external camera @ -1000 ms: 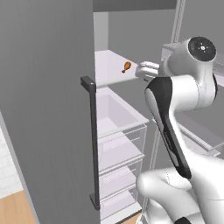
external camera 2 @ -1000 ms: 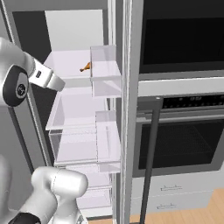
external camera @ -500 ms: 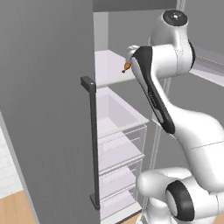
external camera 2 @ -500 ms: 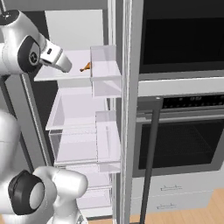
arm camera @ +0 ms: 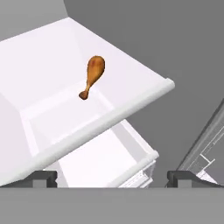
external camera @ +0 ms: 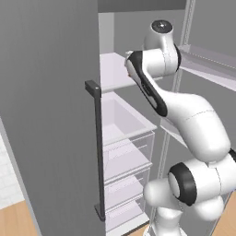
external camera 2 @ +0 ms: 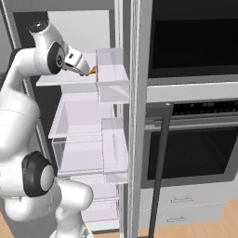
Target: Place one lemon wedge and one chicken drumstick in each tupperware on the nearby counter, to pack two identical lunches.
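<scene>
Left base view: the arm reaches up toward the upper fridge shelf (external camera: 113,69).

Right base view: the gripper (external camera 2: 86,70) hangs at that shelf, a bit of orange drumstick (external camera 2: 93,70) just past it.

Hand view: the gripper's jaws are spread wide and empty. The drumstick (arm camera: 92,74) lies ahead on the shelf, apart from the fingertips. It looks light, firm, perhaps slick; the thick meaty end seems the best hold.

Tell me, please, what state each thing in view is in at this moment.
Fridge door: swung open.
Chicken drumstick: lying loose on the upper fridge shelf, not gripped.
Gripper: open, short of the drumstick, holding nothing.
Oven door: closed.
Clear fridge drawers: pushed in.
</scene>
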You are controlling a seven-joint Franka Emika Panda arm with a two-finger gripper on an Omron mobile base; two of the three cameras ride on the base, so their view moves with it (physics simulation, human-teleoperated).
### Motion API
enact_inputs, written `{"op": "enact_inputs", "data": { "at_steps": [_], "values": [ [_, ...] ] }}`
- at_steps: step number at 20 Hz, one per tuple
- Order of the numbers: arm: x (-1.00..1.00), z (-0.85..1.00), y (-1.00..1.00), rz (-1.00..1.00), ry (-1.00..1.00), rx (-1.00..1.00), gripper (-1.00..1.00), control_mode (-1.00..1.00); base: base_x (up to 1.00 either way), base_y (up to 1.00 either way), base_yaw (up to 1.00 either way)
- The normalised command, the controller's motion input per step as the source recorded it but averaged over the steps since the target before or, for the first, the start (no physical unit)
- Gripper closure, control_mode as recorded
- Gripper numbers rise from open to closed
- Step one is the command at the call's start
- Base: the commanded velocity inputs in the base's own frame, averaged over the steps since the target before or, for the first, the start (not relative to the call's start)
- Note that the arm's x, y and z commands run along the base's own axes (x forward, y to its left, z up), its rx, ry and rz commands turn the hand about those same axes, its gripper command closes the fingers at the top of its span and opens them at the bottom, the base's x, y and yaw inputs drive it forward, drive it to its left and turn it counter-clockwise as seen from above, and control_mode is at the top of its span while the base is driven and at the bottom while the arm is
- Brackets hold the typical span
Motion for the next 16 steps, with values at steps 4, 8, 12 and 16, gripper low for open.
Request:
{"op": "enact_inputs", "data": {
  "at_steps": [4,8,12,16],
  "values": [
    [1.00,-0.12,0.00,-0.01,0.00,-0.02,-1.00,-1.00,0.00,0.00,0.00],
    [1.00,-0.12,0.00,0.00,0.00,-0.01,-1.00,-1.00,0.00,0.00,0.00],
    [0.82,-0.16,0.00,0.00,0.00,0.00,-1.00,-1.00,0.00,0.00,0.00],
    [0.62,-0.07,0.00,0.00,0.00,0.00,-1.00,-1.00,0.00,0.00,0.00]
  ]
}}
